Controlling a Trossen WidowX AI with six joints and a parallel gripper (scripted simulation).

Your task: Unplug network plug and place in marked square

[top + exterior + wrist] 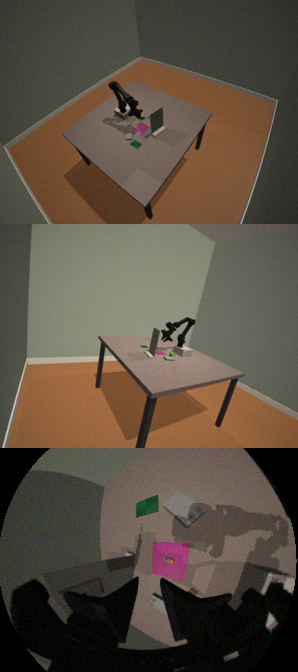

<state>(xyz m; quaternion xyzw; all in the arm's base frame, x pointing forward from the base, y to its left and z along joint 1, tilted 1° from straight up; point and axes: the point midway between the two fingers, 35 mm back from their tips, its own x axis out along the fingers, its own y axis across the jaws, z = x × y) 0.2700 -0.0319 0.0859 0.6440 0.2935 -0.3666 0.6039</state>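
Observation:
The plug (pixel 169 560) (pixel 141 128), small and pale with a yellow part, lies on the magenta square (pixel 161 568) (pixel 138 128) on the table. The square also shows in the exterior view (pixel 160 352), where I cannot make out the plug. My gripper (pixel 149 580) (pixel 140 117) (pixel 167 340) is open and empty, with a gap between the fingertips. It hangs in the air above the table, clear of the plug. The upright grey panel (pixel 156 120) (pixel 154 343) stands beside the square, apart from the gripper, with a dark hole in its face.
A green patch (pixel 136 144) (pixel 144 346) (pixel 147 506) and a grey plate (pixel 128 136) (pixel 176 502) lie near the square. A lime block (pixel 142 117) (pixel 171 355) stands near the white arm base (pixel 183 351). A small pale flat thing (pixel 157 602) shows beyond the fingers.

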